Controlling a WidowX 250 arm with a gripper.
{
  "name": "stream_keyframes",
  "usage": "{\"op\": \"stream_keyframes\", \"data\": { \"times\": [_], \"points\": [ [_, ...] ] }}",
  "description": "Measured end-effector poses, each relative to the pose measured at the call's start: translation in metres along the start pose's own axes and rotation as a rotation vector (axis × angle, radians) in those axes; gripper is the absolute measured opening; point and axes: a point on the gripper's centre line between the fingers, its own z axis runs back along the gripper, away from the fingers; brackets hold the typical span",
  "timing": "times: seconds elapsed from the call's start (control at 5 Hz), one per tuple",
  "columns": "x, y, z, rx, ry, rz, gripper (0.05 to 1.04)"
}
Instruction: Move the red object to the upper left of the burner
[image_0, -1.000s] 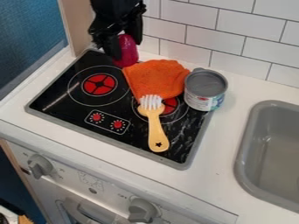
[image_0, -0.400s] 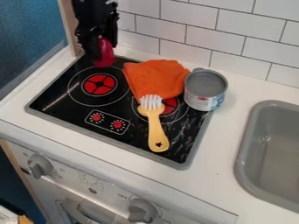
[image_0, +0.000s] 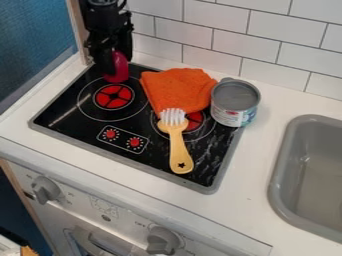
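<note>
Camera view: the black two-finger gripper (image_0: 117, 62) hangs over the upper left of the black stovetop with a grey border (image_0: 65, 106), and you have the rounded, deep pinkish-red object (image_0: 118, 70) pinched between its fingers. The object lies just above the left burner with a red centre (image_0: 114, 96), its lower end close to the outer ring; whether that end touches the stovetop cannot be told.

Likely faults: should you open the fingers while the object is raised, it could drop and roll, its base appearing curved. Should you lower too far, the object may be pressed hard against the stovetop and twist in the grip. A release on the near side of this spot would leave it on the burner's middle (the target, as worded, seems to be the upper left). A wide swing to the right could drag the folded orange cloth (image_0: 177, 89).

Appearance: you see a smooth, plain surface, taller than wide, with a blunt, rounded lower end. The left finger covers part of its side, and its top is hidden, so its full form remains uncertain to you.
</note>
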Motion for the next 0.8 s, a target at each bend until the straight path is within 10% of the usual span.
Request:
{"op": "stream_keyframes", "data": {
  "times": [0.2, 0.8],
  "points": [
    [-0.005, 0.003, -0.008, 0.025, 0.036, -0.005, 0.991],
    [0.007, 0.001, 0.018, -0.011, 0.017, 0.015, 0.999]
  ]
}}
